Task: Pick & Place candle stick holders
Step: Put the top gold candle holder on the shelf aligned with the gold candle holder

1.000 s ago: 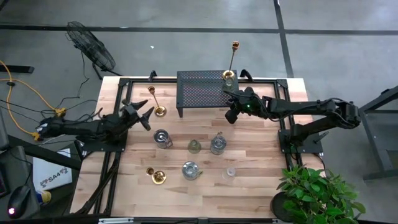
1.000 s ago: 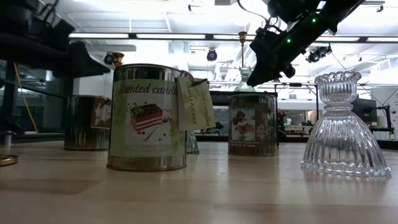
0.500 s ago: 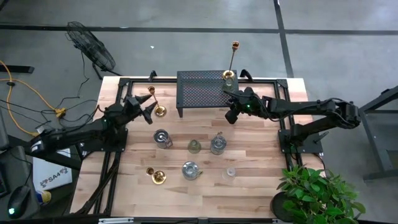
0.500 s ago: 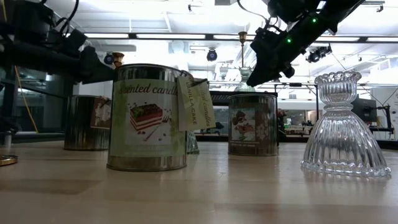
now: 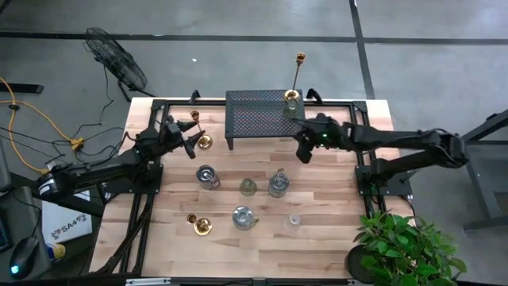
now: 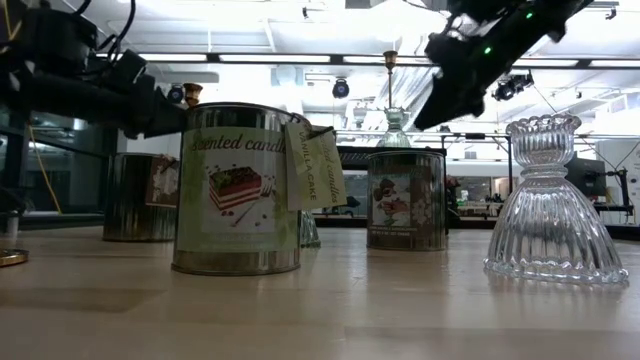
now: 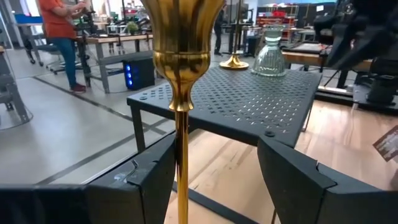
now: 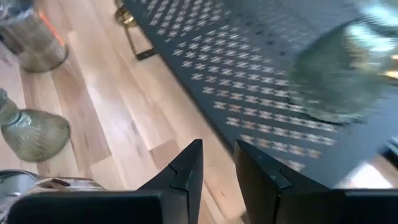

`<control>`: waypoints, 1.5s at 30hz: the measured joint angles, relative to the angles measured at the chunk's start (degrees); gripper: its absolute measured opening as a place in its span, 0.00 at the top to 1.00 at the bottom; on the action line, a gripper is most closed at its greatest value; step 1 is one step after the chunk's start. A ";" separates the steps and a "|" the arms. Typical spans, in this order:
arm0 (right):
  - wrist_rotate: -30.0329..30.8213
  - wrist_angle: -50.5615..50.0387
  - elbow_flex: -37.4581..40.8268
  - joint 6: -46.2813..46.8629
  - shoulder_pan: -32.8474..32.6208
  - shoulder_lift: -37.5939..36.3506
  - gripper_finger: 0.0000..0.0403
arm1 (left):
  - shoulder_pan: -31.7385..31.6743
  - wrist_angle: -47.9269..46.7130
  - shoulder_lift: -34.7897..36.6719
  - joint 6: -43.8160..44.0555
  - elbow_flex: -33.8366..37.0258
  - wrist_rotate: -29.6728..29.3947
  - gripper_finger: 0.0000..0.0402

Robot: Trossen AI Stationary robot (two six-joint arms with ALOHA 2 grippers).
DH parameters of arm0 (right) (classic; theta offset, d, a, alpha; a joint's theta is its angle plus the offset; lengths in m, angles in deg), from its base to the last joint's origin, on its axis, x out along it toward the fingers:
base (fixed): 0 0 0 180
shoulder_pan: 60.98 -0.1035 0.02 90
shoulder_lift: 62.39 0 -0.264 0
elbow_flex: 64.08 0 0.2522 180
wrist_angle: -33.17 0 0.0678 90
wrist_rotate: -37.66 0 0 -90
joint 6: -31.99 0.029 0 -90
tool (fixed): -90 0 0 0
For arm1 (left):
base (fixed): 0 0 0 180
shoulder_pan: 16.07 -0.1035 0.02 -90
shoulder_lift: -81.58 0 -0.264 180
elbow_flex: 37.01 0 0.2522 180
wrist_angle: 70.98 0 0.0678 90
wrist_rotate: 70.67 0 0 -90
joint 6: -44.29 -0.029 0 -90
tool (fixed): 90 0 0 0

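A tall gold candle stick holder (image 5: 198, 129) stands upright on its round base (image 5: 205, 142) on the table, left of the black mesh stand (image 5: 258, 115). My left gripper (image 5: 189, 141) is open, with its fingers on either side of the holder's stem (image 7: 181, 155). Another gold holder (image 5: 298, 75) and a clear glass holder (image 5: 292, 106) stand on the mesh stand's right end. My right gripper (image 5: 302, 151) hangs near the stand's right front corner, slightly open and empty. A third gold holder (image 5: 198, 225) and two glass holders (image 5: 248, 187) (image 5: 294, 220) stand on the near table. My left gripper comes at the gold holder level from the table's left, with the stem (image 7: 181, 155) between its open fingers, below the cup. The stem stands close beside one finger (image 7: 149, 180). I cannot tell whether that finger touches it.
Three candle tins (image 5: 206, 176) (image 5: 276, 184) (image 5: 242, 216) stand among the holders at mid table. A potted plant (image 5: 405, 246) is at the near right corner. In the low view a tin (image 6: 238, 190) and a glass holder (image 6: 555, 205) stand close to the camera.
My left gripper has moved toward the table's far edge and right, up to the gold holder, so that its open fingers now stand on either side of the stem. My right gripper has drawn back from the mesh stand toward the table's right and near edges.
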State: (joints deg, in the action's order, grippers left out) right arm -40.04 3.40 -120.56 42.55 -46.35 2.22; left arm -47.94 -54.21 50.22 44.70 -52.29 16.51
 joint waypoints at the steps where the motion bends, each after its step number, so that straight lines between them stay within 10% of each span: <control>1: 0.21 -0.92 0.00 0.17 0.00 -1.38 0.79 | 0.00 0.19 -0.46 -0.02 0.00 -0.05 0.46; 25: -3.50 12.65 19.22 1.56 -0.01 -19.87 0.79 | 0.00 6.18 -4.93 0.16 -0.02 -0.75 0.47; 45: -3.55 25.90 29.00 -2.30 -0.02 -26.53 0.79 | 0.00 3.23 -4.91 0.01 -0.02 -1.10 0.84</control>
State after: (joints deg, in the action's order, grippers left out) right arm -43.58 29.30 -91.56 40.25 -46.37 -24.31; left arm -47.94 -50.98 45.31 44.71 -52.31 15.41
